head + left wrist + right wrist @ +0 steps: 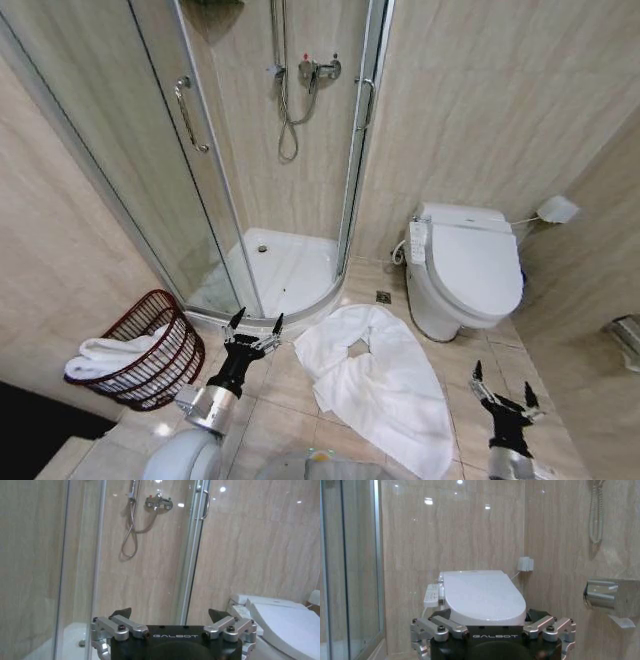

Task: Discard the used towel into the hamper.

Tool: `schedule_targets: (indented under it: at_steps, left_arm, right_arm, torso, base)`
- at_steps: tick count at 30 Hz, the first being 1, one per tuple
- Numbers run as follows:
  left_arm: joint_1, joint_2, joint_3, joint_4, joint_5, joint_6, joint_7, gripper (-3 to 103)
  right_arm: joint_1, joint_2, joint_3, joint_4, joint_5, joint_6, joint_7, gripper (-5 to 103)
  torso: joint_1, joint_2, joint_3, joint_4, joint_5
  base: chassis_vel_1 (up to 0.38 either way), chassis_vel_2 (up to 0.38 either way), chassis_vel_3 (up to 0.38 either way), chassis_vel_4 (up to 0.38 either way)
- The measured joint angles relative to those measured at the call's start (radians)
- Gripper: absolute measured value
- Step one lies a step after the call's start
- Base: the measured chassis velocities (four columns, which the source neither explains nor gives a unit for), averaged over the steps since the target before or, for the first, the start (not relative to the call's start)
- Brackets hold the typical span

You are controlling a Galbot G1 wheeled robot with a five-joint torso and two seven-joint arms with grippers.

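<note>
A large white towel [380, 385] lies crumpled on the tiled floor between the shower and the toilet. The hamper [150, 360], a dark red-brown slatted basket, stands at the left by the glass wall and holds another white towel [105, 355]. My left gripper [253, 325] hangs open above the floor between the hamper and the floor towel, nothing between its fingers. In the left wrist view the left gripper [170, 613] points toward the shower. My right gripper [505, 385] is open low at the right, just past the towel's right edge, and faces the toilet in the right wrist view [490, 612].
A white toilet [470, 265] with closed lid stands at the right. The curved glass shower enclosure [290, 265] sits behind, its door handle [192, 115] at left. A toilet paper holder [610, 596] is on the right wall. A floor drain [384, 297] lies by the toilet.
</note>
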Motion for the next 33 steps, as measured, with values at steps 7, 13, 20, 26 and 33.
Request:
schedule_targets:
  at_steps: [7,13,20,26,33]
  left_arm:
    - [0.0,0.0,0.0,0.0,0.0,0.0,0.0,100]
    - [0.0,0.0,0.0,0.0,0.0,0.0,0.0,100]
    - [0.0,0.0,0.0,0.0,0.0,0.0,0.0,100]
    - [0.0,0.0,0.0,0.0,0.0,0.0,0.0,100]
    - [0.0,0.0,0.0,0.0,0.0,0.0,0.0,100]
  right_arm:
    - [-0.004,-0.005,0.004,0.001,0.004,-0.006,0.003,100]
    - [-0.003,-0.007,0.004,0.002,0.006,-0.009,0.002,100]
    - [-0.004,-0.013,0.005,-0.006,0.014,-0.009,0.002,100]
    - [-0.002,-0.016,0.007,-0.016,0.017,-0.009,0.002,100]
    - [0.0,-0.014,0.004,-0.024,0.014,-0.004,0.001,100]
  torso:
    - [-0.013,-0.031,-0.018,-0.0001,0.0]
    - [-0.022,-0.051,-0.029,0.0,0.0]
    - [-0.031,-0.074,-0.043,0.0,0.0]
    - [-0.04,-0.094,-0.054,0.0,0.0001]
    - [-0.054,-0.126,-0.072,0.0,0.0]
  base:
    - [0.0,0.0,0.0,0.0]
    - [0.02,0.025,0.022,0.021]
    - [0.0,0.0,0.0,0.0]
    - [0.0,0.0,0.0,0.0]
    - [0.0,0.0,0.0,0.0]
